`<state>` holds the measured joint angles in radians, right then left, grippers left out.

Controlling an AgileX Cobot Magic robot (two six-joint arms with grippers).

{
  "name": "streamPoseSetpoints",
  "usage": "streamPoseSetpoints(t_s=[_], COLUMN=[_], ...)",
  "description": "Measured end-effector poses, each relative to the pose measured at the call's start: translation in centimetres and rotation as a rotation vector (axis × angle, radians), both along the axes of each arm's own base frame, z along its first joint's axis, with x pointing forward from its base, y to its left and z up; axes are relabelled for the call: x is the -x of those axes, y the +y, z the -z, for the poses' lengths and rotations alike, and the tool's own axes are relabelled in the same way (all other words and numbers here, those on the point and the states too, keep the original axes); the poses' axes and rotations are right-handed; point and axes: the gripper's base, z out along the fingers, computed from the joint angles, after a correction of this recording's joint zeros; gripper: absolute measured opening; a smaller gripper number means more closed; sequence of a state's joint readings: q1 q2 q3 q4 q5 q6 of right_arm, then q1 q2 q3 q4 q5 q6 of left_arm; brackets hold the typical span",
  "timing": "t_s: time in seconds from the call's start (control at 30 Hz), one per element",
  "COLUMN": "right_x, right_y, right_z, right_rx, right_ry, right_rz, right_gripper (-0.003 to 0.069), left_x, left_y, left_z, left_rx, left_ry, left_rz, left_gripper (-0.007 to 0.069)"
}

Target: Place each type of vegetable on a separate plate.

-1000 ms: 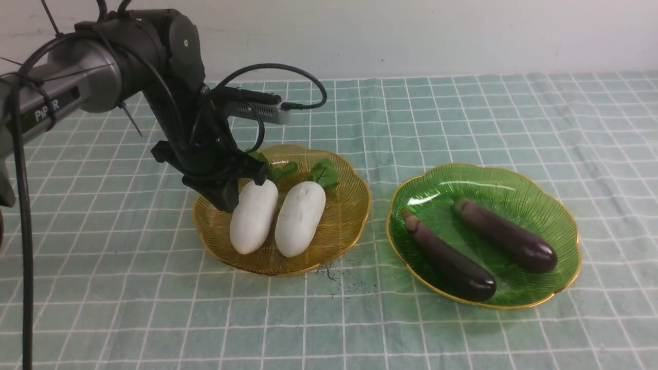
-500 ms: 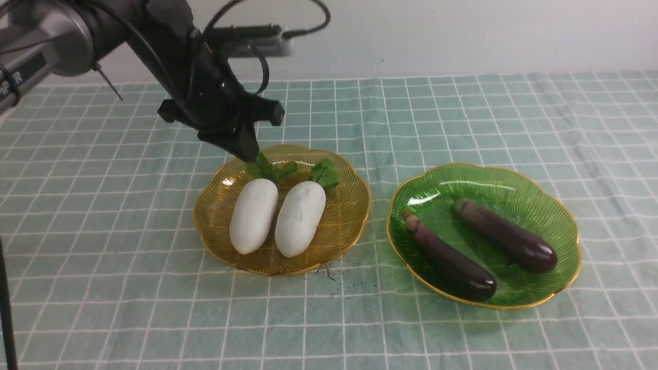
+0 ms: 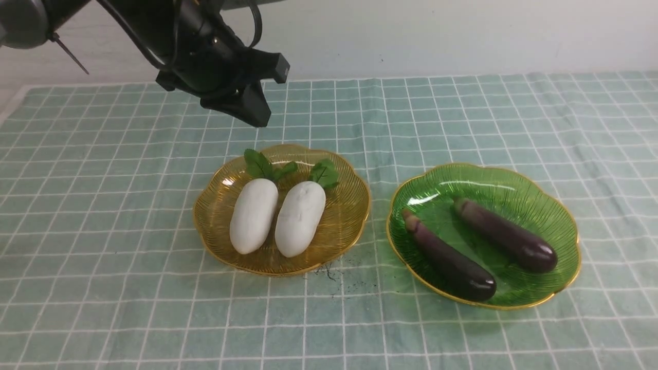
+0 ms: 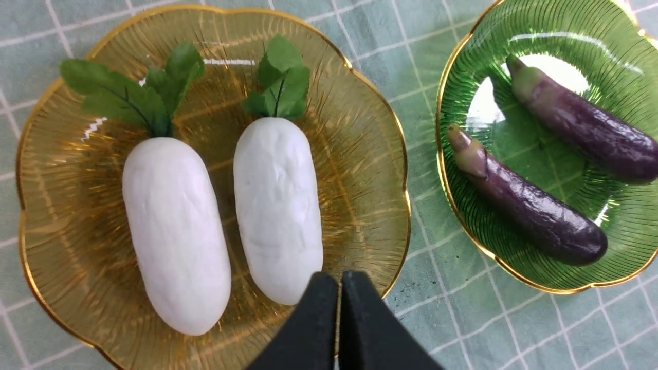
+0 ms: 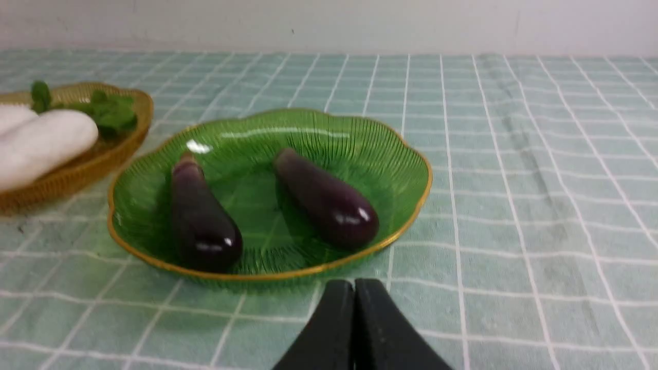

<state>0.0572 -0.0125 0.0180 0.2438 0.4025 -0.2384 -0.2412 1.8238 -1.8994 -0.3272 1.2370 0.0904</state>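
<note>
Two white radishes with green leaves lie side by side on the amber plate (image 3: 216, 205): one (image 3: 253, 216) on the left, the other (image 3: 300, 219) beside it. Two dark-purple eggplants (image 3: 452, 262) (image 3: 506, 235) rest on the green plate (image 3: 560, 226). My left gripper (image 3: 259, 119) hangs shut and empty well above the amber plate's far edge; its wrist view shows the shut tips (image 4: 339, 280) by the lower end of the right radish. The right gripper (image 5: 353, 288) is shut and empty, well above the cloth just in front of the green plate (image 5: 406, 195); it is out of the front view.
A pale green checked cloth (image 3: 462, 113) covers the table up to a white wall at the back. Dark specks (image 3: 334, 270) lie on the cloth between the two plates.
My left gripper has risen from beside the left radish on the amber plate to well above the plate's far edge. Both radishes stayed where they lay.
</note>
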Motion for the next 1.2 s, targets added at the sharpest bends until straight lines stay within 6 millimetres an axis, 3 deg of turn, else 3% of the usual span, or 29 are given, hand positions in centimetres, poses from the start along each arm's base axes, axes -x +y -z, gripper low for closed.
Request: streamPoseSetpoints(t_s=[0.27,0.47,0.7,0.83,0.97,1.2], right_x=[0.0,0.0,0.0,0.0,0.0,0.0], right_y=[-0.3,-0.4,-0.4,-0.4,-0.4,-0.4], right_z=[0.0,0.0,0.0,0.0,0.0,0.0], right_rx=[0.126,0.133,0.135,0.136,0.137,0.137], right_ry=[-0.014,-0.015,-0.015,-0.016,-0.016,-0.016], right_rz=[0.011,0.012,0.012,0.012,0.011,0.011], right_gripper=[-0.0015,-0.0015,-0.0015,-0.0015,-0.0015,-0.0015], left_x=[5.9,12.3,19.2,21.7,23.5,27.7], left_y=[1.4,3.0,4.7,5.3,5.8,6.8], left_z=[-7.5,-13.0,-16.2,-15.4,-13.3,-6.6], left_rx=[0.047,0.07,0.059,0.052,0.035,0.004], left_ry=[-0.186,-0.377,-0.547,-0.541,-0.491,-0.354], left_rz=[0.006,0.036,0.085,0.09,0.092,0.098], left_gripper=[-0.0008,-0.0008,-0.0008,-0.0008,-0.0008,-0.0008])
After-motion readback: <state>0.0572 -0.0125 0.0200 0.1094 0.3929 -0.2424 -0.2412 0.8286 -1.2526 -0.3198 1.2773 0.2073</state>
